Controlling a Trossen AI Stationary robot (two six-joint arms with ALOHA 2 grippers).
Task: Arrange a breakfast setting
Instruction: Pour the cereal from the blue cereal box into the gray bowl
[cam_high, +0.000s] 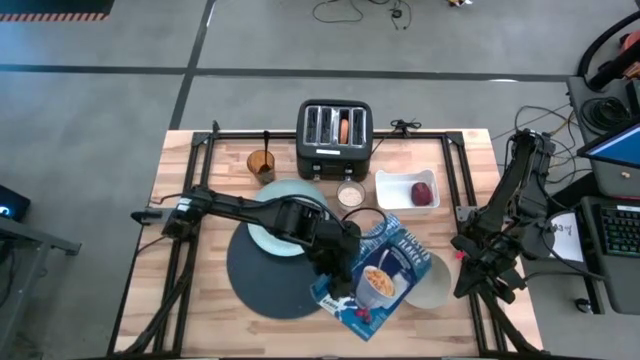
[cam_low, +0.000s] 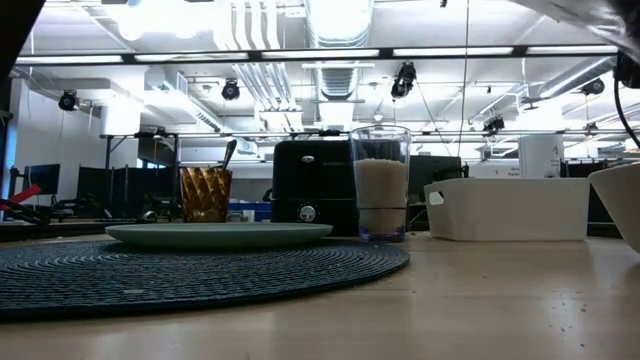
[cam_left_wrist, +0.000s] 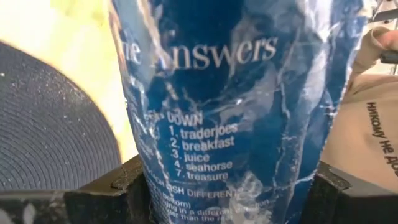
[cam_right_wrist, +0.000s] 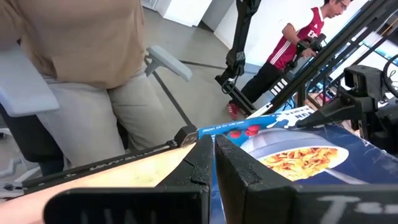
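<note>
Cereal box (cam_high: 385, 275) overhangs placemat (cam_high: 268, 272); blocks bowl (cam_high: 436, 283).

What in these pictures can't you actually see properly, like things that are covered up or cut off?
- Beige bowl: high view, partly covered by the blue cereal box held in the left hand.
- Plate: high view, partly hidden under the left arm.
- Item in the toaster slot: too small to identify.
- Spoon: only the handle visible, in the amber glass.
- Right hand: parked at the table's right edge, shut.
</note>
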